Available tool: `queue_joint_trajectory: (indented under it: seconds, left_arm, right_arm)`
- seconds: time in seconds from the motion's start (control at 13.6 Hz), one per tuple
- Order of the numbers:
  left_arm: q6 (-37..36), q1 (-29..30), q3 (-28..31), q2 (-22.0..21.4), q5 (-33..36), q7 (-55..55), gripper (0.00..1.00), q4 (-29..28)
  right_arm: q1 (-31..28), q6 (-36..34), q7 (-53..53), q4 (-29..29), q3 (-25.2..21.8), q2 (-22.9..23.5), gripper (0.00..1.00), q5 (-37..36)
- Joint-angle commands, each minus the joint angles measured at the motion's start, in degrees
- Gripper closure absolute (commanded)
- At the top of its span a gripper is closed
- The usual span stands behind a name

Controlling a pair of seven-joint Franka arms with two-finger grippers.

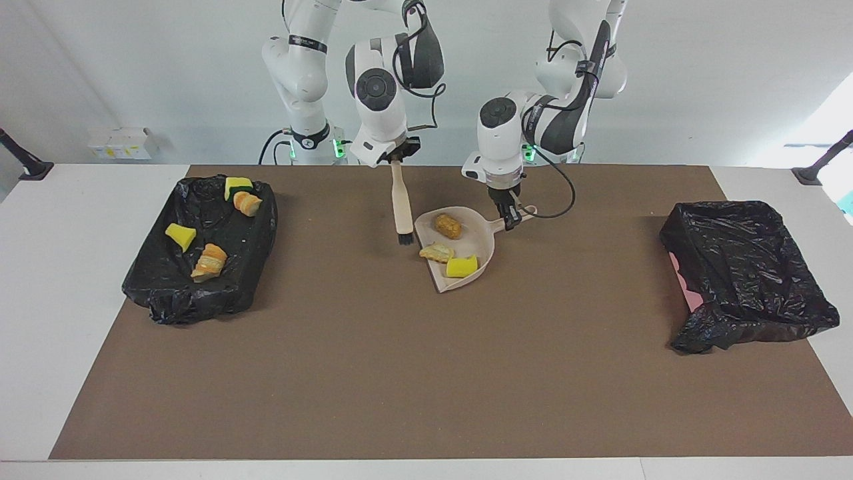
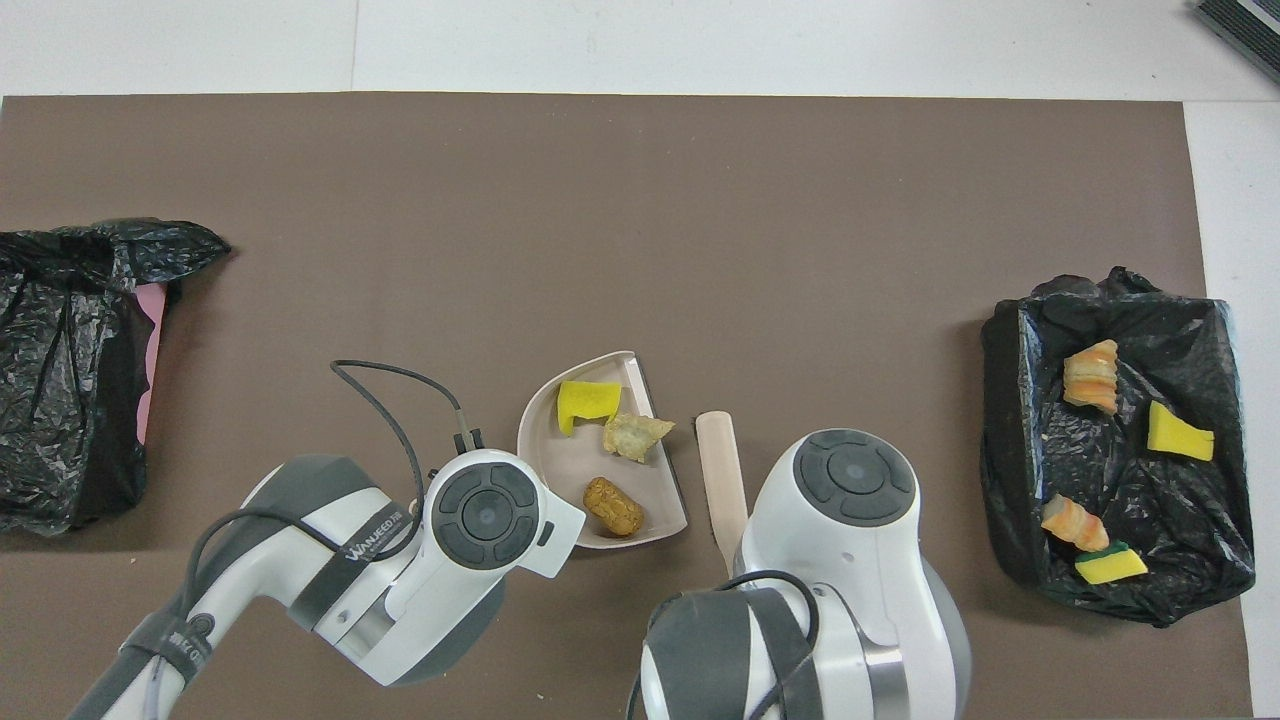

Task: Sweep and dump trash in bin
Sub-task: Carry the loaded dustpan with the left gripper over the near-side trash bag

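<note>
Holding pattern: both arms are busy over the middle of the tabletop (image 1: pixel 426 373), on the brown mat (image 1: pixel 373 347).
Left hand (image 1: pixel 512 220): clenched on the dustpan's handle, at the end of the pan nearer the robots. In the overhead view the arm's wrist covers that grip.
Dustpan (image 1: pixel 485 250): beige, sitting mid-mat, its open edge facing the right arm's end of the tabletop.
Right hand (image 1: pixel 396 158): clenched on the top of the brush handle, up in the air over the mat just beside the pan's open edge.
Brush (image 1: pixel 402 203): hangs nearly upright, dark bristles pointing down, next to the pan and apart from it; can't tell if the bristles touch the mat.
Trash in the pan: a brown roll (image 1: pixel 448 225) nearest the robots, a bread slice (image 1: pixel 436 252) right at the open edge, and a yellow sponge (image 1: pixel 462 266) beside it, farthest from the robots.
Trash in the bin: four more pieces, two yellow sponges and two bread bits, lie on the black-bagged bin (image 1: pixel 220 293) at the right arm's end.
Other bin (image 1: pixel 760 313): also black-bagged, at the left arm's end, with a bit of pink showing along one side.
</note>
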Motion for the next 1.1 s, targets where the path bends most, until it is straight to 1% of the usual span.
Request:
queue_joint_trajectory:
  seconds: [0.0,0.07,0.15,0.29,0.37,0.66,0.81,0.95,1.03]
  left_arm:
    - [2.8,1.9,-0.1,1.0,0.5,0.3,1.0,-0.3]
    - [2.8,2.7,-0.2,1.6,0.5,0.3,1.0,0.5]
    - [2.8,3.2,-0.2,1.7,0.5,0.4,1.0,1.0]
    - [3.0,4.3,-0.2,1.8,-0.8,1.8,1.0,1.7]
    - [3.5,5.5,-0.1,2.0,-2.6,5.0,1.0,2.3]
    - [3.7,10.5,-0.2,4.0,-6.3,16.3,1.0,6.3]
    - [3.7,13.0,-0.1,5.3,-10.0,22.6,1.0,8.4]
    - [3.5,15.8,-0.1,6.7,-13.6,29.5,1.0,10.3]
    - [3.0,17.0,-0.1,7.0,-14.3,32.6,1.0,11.8]
  right_arm:
    - [6.3,2.3,6.1,-2.6,-2.6,-5.3,1.0,0.4]
    - [9.7,4.2,7.3,-4.5,-4.0,-7.3,1.0,1.3]
    - [11.8,5.9,7.9,-6.1,-5.1,-7.9,1.0,2.2]
    - [13.9,7.7,12.3,-6.4,-5.2,-8.0,1.0,2.4]
    - [14.7,9.4,13.4,-6.7,-4.9,-8.0,1.0,2.5]
    - [14.5,9.5,12.8,-6.8,-4.8,-7.5,1.0,3.1]
    - [14.2,9.8,12.1,-6.7,-4.8,-7.5,1.0,6.5]
    - [14.2,10.3,12.9,-5.8,-2.7,-7.8,1.0,8.1]
    - [14.2,11.4,13.7,-5.8,-0.1,-7.8,1.0,9.5]
